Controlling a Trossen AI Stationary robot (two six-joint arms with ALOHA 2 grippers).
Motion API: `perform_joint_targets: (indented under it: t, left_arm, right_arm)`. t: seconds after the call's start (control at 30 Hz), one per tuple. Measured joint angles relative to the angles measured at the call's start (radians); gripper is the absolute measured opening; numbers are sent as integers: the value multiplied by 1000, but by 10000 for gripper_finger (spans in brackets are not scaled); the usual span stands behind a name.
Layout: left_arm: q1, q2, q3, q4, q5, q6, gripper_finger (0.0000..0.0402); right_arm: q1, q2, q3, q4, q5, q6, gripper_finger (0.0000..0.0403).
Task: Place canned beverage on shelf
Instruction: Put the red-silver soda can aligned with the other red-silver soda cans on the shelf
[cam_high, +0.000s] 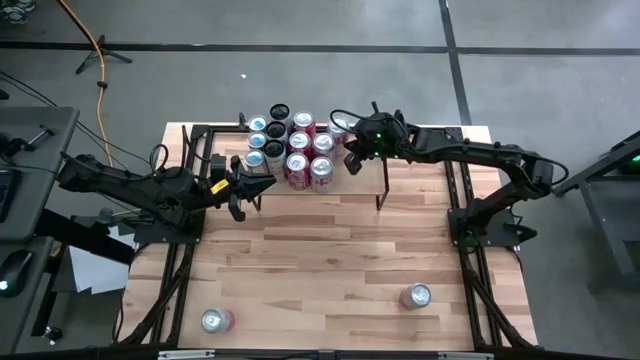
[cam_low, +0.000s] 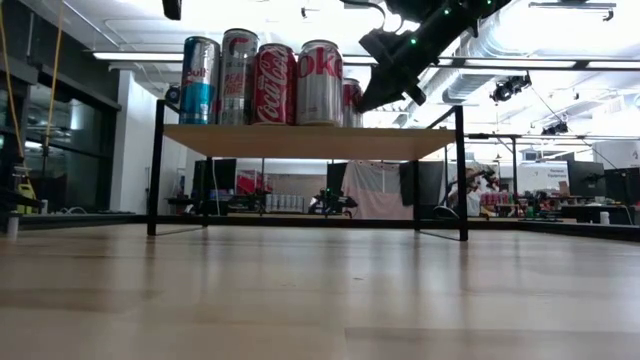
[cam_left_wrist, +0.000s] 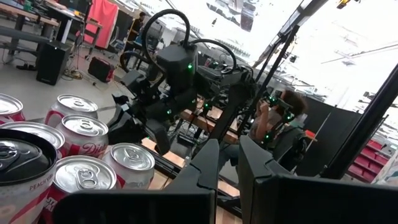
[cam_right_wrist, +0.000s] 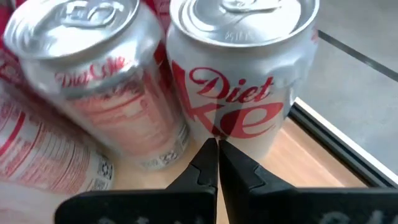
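The low shelf with a light wood plank top and thin black rod legs (cam_high: 365, 180) stands at the 12 o'clock side of the pale wooden counter (cam_high: 330, 250). A cluster of upright cans (cam_high: 290, 145), silver-and-red Diet Coke, red Coca-Cola and blue ones, crowds the shelf's 9 o'clock half.

The right gripper (cam_high: 352, 160) hangs over the shelf at the 3 o'clock edge of that cluster, its jaws pressed together and gripping nothing; in its wrist view the tips (cam_right_wrist: 216, 163) sit just in front of a silver Diet Coke can (cam_right_wrist: 245, 74).

The left gripper (cam_high: 262, 186) hovers at the shelf's 9 o'clock end, jaws slightly parted and empty.

Two loose silver cans stand on the counter, one at 7 o'clock (cam_high: 215, 320) and one at 5 o'clock (cam_high: 416, 296), well apart from the shelf.
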Motion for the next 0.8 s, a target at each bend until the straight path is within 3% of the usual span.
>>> perform_joint_targets:
  t: [0.47,0.8]
  left_arm:
    - [0,0,0,0,0,0,0]
    - [0,0,0,0,0,0,0]
  right_arm:
    - [-18,0,0,80,-17,8,0]
    - [-20,-39,0,-18,-30,-35,0]
